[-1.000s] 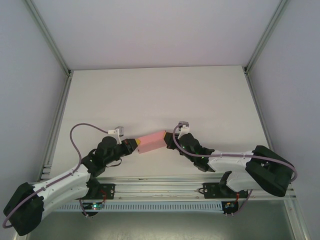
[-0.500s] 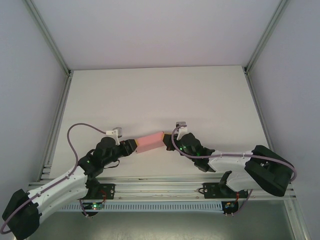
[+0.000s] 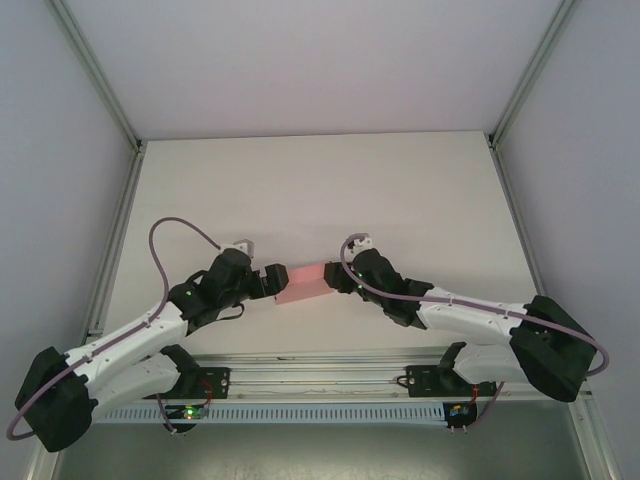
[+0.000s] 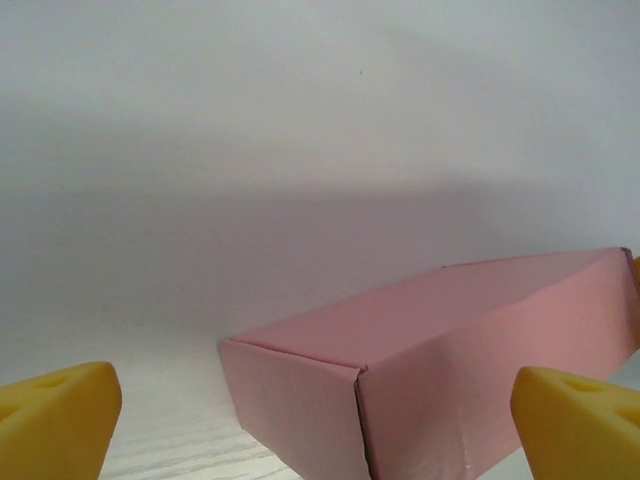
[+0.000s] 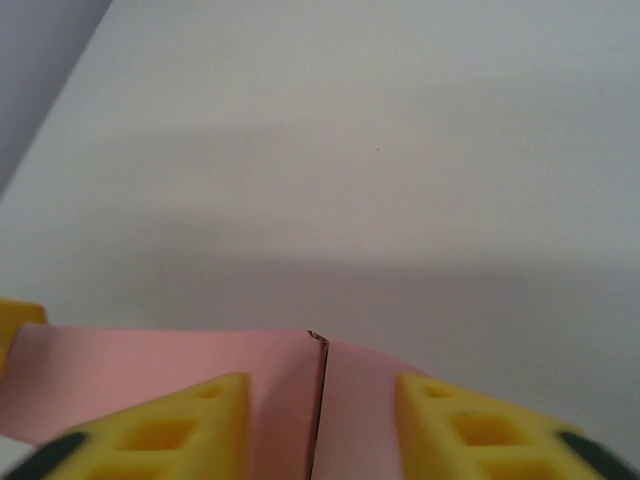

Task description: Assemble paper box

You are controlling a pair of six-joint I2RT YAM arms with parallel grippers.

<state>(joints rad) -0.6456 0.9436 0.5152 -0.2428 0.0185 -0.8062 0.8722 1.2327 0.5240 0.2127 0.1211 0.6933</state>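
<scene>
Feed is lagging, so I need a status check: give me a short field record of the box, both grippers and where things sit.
box: pink, folded into a block, lying on the table
position: between the two grippers
left gripper: open, fingers wide of the box's end
right gripper: fingers astride the other end; contact unclear

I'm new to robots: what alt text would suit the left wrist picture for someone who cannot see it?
A pink paper box lies on a white table, one corner turned toward the camera. Two yellow fingertips of the left end effector sit at the bottom corners of the frame, wide apart, with the box between them.
</scene>
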